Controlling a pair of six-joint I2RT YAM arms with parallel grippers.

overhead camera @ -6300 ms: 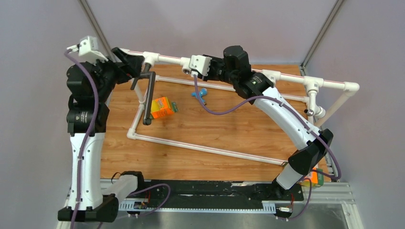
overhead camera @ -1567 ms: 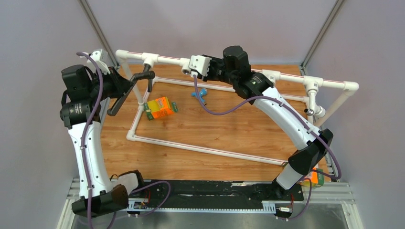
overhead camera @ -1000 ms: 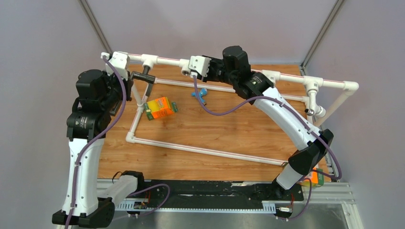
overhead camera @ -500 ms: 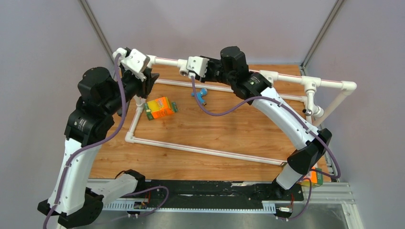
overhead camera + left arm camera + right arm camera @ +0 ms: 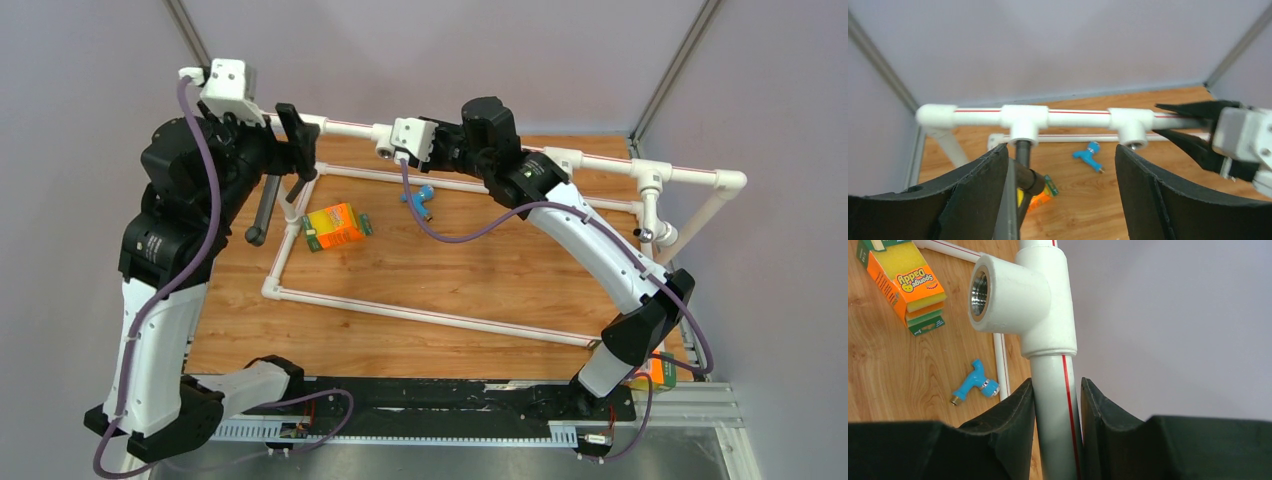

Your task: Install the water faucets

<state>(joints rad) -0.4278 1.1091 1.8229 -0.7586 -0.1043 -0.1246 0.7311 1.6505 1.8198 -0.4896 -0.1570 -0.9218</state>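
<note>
The left jaws have spread wide, leaving the long dark-brown tube faucet [image 5: 265,205] hanging from the white plastic pipe frame [image 5: 1053,375], which the right jaws pinch steady.

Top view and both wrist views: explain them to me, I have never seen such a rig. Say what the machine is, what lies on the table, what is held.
Two robot arms are bolted at the near edge of a table. The wide picture looks down from above and behind them; the other two come from a camera on each wrist. The right end effector clamps a white pipe frame. The left end effector is open; a dark faucet hangs from a tee beside it. A blue faucet and an orange sponge box lie on the table.
</note>
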